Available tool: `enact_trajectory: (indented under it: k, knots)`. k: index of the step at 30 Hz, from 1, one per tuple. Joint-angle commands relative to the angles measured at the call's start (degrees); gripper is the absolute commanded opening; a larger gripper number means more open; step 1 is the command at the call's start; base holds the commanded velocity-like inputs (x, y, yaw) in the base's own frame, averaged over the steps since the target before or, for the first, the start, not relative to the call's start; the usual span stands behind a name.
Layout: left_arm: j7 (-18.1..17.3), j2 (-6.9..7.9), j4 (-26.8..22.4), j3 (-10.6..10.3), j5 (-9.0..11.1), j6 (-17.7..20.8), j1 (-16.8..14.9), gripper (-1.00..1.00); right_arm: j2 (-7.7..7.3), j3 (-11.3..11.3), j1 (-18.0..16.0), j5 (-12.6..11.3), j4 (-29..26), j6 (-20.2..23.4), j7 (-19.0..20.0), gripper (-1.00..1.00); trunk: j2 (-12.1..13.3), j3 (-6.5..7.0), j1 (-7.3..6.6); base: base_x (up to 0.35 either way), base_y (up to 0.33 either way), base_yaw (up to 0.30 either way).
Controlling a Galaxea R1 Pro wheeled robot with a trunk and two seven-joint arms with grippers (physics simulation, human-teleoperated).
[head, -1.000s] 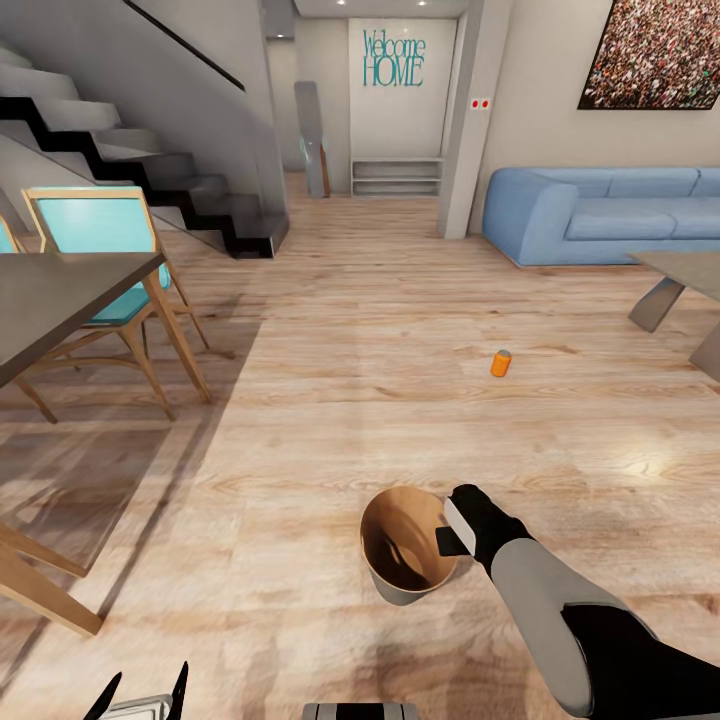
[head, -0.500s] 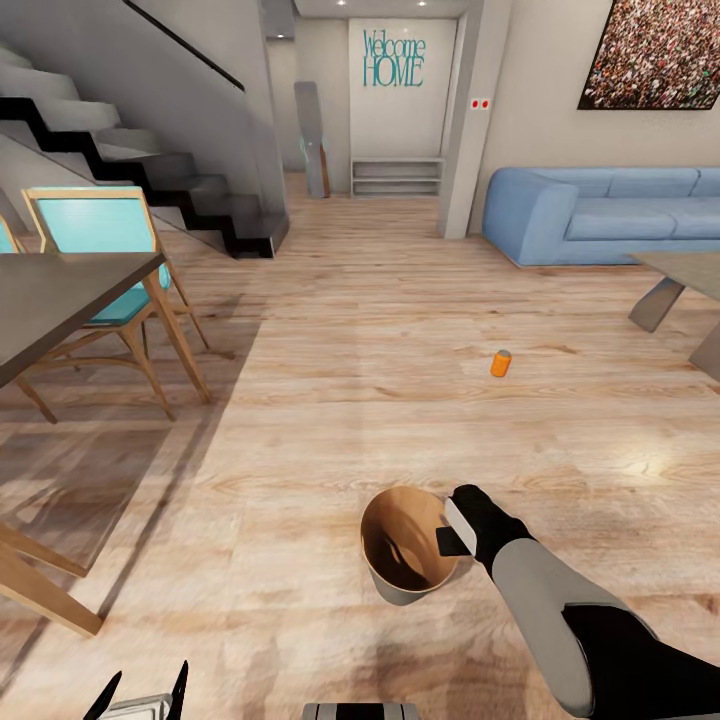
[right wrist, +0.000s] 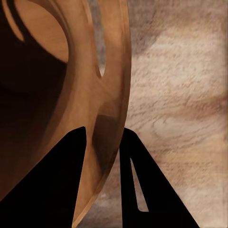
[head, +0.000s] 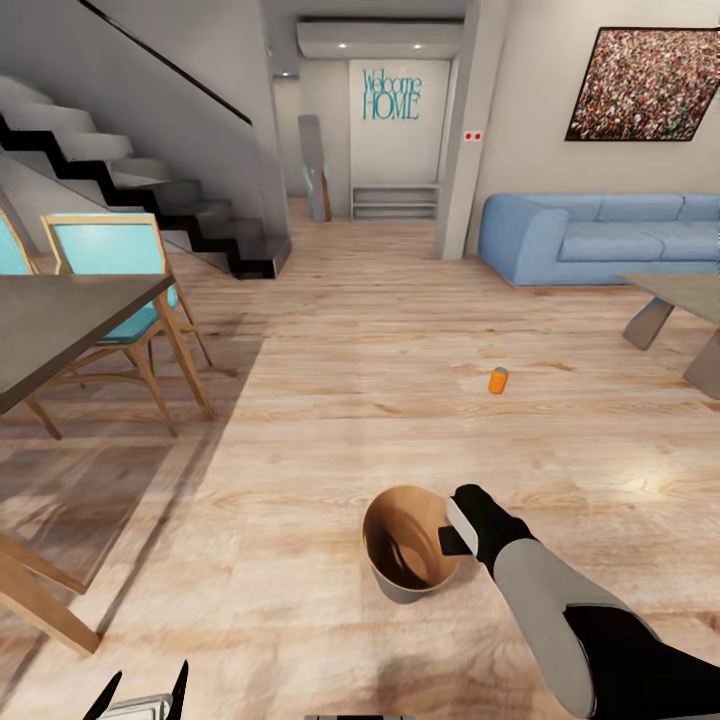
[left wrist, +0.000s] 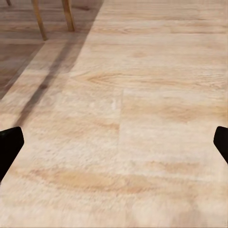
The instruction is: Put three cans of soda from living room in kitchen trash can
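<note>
bright, even light — soft chair shadows | wrist views blurred

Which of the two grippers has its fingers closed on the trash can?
The right gripper: its fingers pinch the rim of the trash can. The left gripper hangs open over bare floor.

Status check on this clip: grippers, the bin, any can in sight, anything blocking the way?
Right gripper shut on pale tapered bin's rim; left gripper open, empty. One orange soda can upright on wood floor ahead. Path to it looks open.
</note>
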Motion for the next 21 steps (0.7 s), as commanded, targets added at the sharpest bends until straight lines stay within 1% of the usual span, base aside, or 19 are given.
enact_trajectory:
  k: [1,6,12,16,21]
  knots:
    - [0.00,0.00,0.01,0.00,-0.01,0.01,0.00,1.00,-0.02,-0.09,0.02,-0.45,0.03,-0.08,0.12,-1.00,0.02,0.23,-0.03,0.000,0.000,0.000]
    - [0.00,0.00,0.02,0.00,0.04,0.02,0.00,1.00,-0.13,-0.09,0.11,-0.45,0.15,-0.65,0.14,-1.00,0.08,1.34,-0.15,0.000,0.000,0.000]
    - [0.00,0.00,0.02,0.00,0.01,0.02,0.00,1.00,-0.22,-0.09,0.40,-0.38,0.45,-3.75,0.27,-1.00,0.16,2.67,-0.31,0.000,0.000,0.000]
    - [0.00,0.00,0.02,0.00,-0.04,0.02,0.00,1.00,-0.23,-0.09,0.71,-0.37,0.46,-4.27,0.29,-1.00,0.22,3.56,-0.41,0.000,0.000,0.000]
    - [0.00,0.00,-0.03,0.00,0.03,0.02,0.00,1.00,-0.23,-0.05,1.99,-0.11,0.39,-5.03,0.30,-1.00,0.28,4.66,-0.54,0.000,0.000,0.000]
